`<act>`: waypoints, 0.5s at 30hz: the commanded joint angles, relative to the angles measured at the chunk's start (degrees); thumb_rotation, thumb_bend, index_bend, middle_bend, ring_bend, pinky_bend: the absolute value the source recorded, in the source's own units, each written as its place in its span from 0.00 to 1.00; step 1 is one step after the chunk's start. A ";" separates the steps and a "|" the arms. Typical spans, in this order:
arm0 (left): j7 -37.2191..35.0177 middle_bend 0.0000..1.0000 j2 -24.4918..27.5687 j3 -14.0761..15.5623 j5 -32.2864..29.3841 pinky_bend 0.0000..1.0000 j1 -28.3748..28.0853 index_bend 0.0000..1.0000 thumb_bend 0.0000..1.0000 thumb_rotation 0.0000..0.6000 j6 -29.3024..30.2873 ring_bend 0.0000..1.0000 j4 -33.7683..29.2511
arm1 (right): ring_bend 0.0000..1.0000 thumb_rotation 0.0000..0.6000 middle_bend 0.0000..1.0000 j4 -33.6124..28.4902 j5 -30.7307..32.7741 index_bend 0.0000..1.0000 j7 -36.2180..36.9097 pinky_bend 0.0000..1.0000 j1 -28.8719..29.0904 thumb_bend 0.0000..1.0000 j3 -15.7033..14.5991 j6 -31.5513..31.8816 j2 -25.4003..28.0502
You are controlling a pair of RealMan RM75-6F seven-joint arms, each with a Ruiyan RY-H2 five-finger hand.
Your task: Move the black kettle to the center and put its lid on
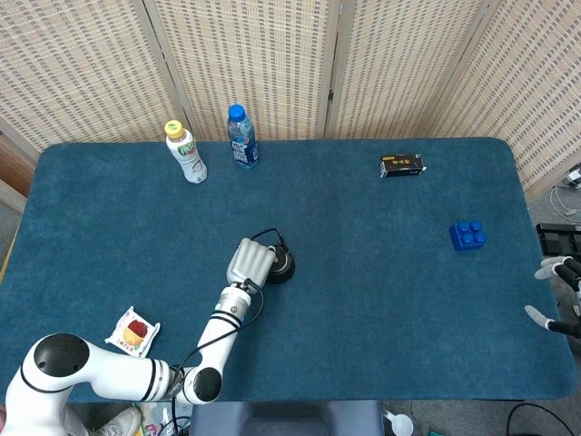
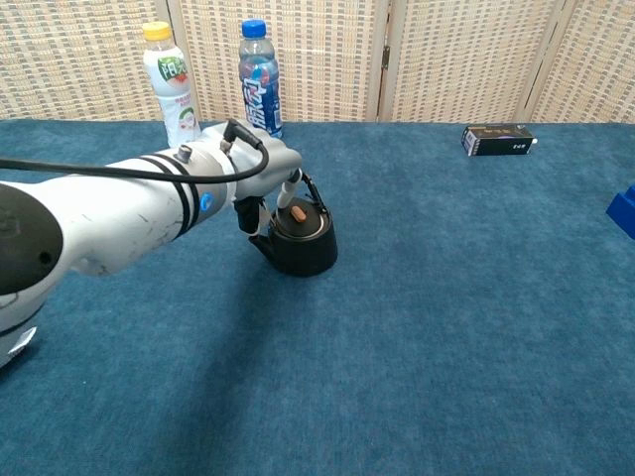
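The left hand (image 2: 260, 167) sits against the black kettle (image 2: 297, 238) near the table's (image 1: 381, 300) middle — fingers (image 2: 288, 187) reaching down at its handle, though whether they actually grip it I cannot tell. The lid (image 2: 298, 216) is on. The right hand (image 1: 561, 295), fingers spread and empty, hangs off the right edge.

It looks like a robot test lab: a table (image 1: 381, 272) covered in blue felt, fenced by woven screen panels (image 1: 254, 54), with cables (image 1: 545, 413) trailing on the floor beside it.
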 commanded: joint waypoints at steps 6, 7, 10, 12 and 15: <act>-0.41 0.94 -0.45 0.56 -0.47 0.72 -0.40 0.34 0.47 1.00 -0.09 0.66 1.32 | 0.19 1.00 0.33 0.02 -0.14 0.43 0.18 0.19 -0.11 0.17 -0.04 0.21 -0.02; -0.46 0.94 -0.46 0.62 -0.53 0.72 -0.42 0.34 0.47 1.00 -0.12 0.66 1.43 | 0.19 1.00 0.33 0.05 -0.17 0.43 0.22 0.19 -0.14 0.17 -0.07 0.24 -0.03; -0.64 0.94 -0.42 0.75 -0.67 0.72 -0.49 0.34 0.47 1.00 -0.16 0.66 1.60 | 0.19 1.00 0.33 0.20 -0.23 0.43 0.24 0.19 -0.18 0.17 -0.13 0.25 -0.11; -0.77 0.94 -0.39 0.84 -0.73 0.72 -0.52 0.34 0.47 1.00 -0.16 0.66 1.59 | 0.19 1.00 0.33 0.16 -0.18 0.43 0.29 0.19 -0.04 0.17 -0.03 0.11 -0.03; -1.02 0.94 -0.32 0.97 -0.79 0.72 -0.51 0.34 0.47 1.00 -0.20 0.66 1.48 | 0.19 1.00 0.33 0.10 -0.15 0.43 0.22 0.19 -0.04 0.17 -0.03 0.10 -0.01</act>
